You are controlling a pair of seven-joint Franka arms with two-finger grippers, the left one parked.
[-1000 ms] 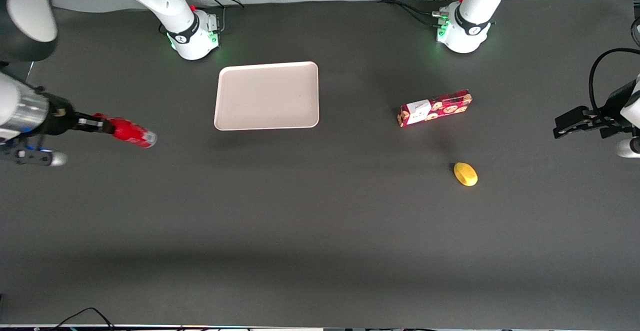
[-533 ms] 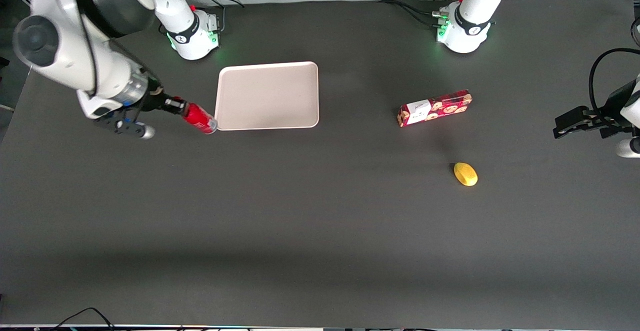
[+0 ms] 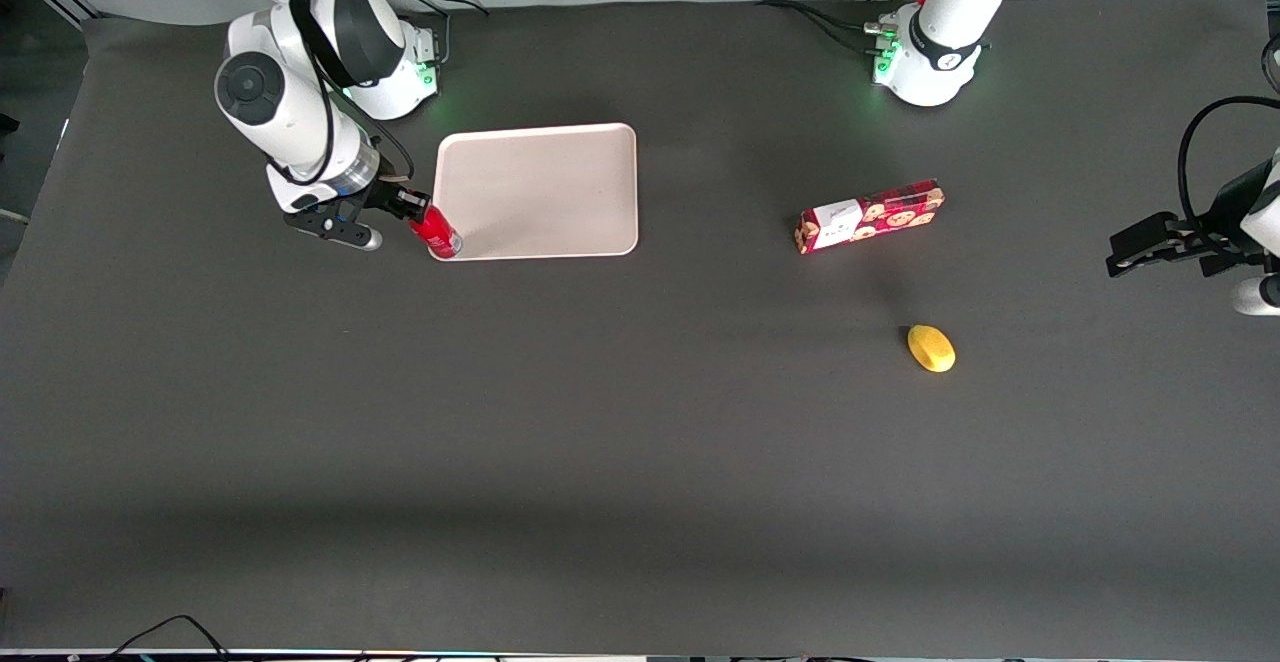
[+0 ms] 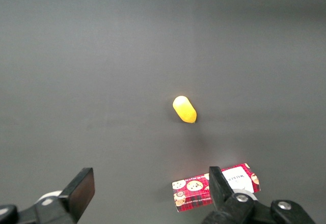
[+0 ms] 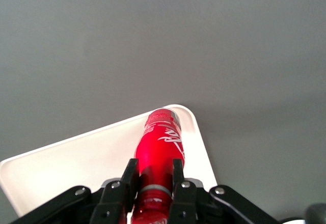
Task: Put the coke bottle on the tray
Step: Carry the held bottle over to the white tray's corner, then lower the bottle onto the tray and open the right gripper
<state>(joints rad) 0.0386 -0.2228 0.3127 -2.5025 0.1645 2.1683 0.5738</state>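
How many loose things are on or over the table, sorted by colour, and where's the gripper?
Red: 2, coke bottle and cookie box
Beige-pink: 1, tray
Yellow: 1, small oval thing
Total: 4
Gripper grips the bottle over the tray's corner.

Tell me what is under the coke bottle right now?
The gripper, shut on the coke bottle, holds it over a corner of the tray; pale tray floor and rim show below. Whether its base touches the tray cannot be seen, since the bottle covers that spot.

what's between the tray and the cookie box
Nothing: the front view shows bare dark table between the tray and the cookie box.
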